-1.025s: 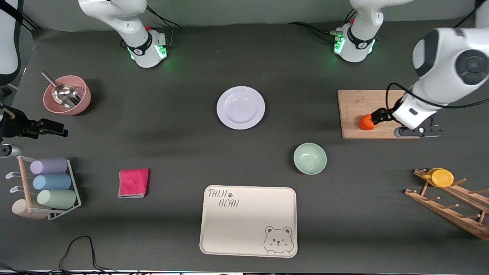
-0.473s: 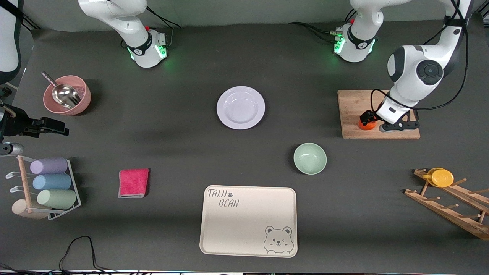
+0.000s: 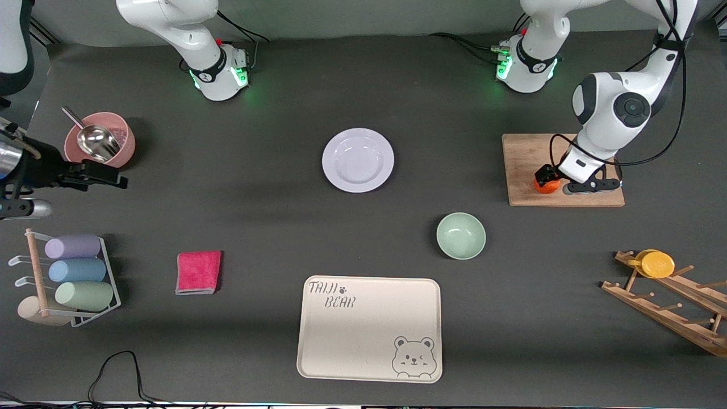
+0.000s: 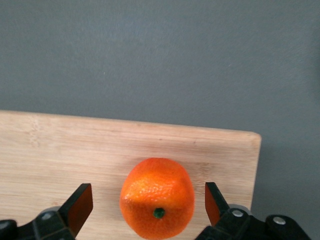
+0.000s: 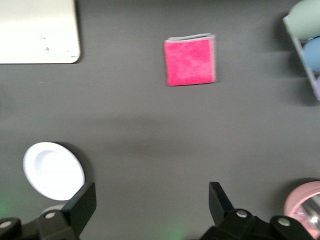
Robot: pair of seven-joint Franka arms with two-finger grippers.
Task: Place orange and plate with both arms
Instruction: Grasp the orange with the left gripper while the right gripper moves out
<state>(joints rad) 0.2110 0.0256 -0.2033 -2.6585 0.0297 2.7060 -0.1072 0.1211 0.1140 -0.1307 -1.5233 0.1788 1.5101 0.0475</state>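
1. The left gripper (image 4: 149, 202) is down at the wooden cutting board (image 3: 525, 156), its two fingers (image 4: 80, 202) spread wide with clear gaps to the fruit on each side.
2. The orange (image 4: 157, 197) sits between those fingers, resting on the board with its small green stem end facing the wrist camera; neither pad touches it in the left wrist view.
3. In the front view the orange (image 3: 543, 185) shows only partly under the left gripper (image 3: 547, 177), near the board's edge that faces the front camera, at the left arm's end of the table.
4. The right gripper (image 5: 152, 202) hangs high in the air over the right arm's end of the table, its fingers apart and holding nothing; that arm is moving.
5. The plate (image 3: 358, 159) lies bare mid-table, well apart from the orange and farther from the front camera than the green bowl (image 3: 460, 235).
6. The cream bear tray (image 3: 369, 328) lies nearest the front camera, and the pink cloth (image 3: 198, 271) lies toward the right arm's end.
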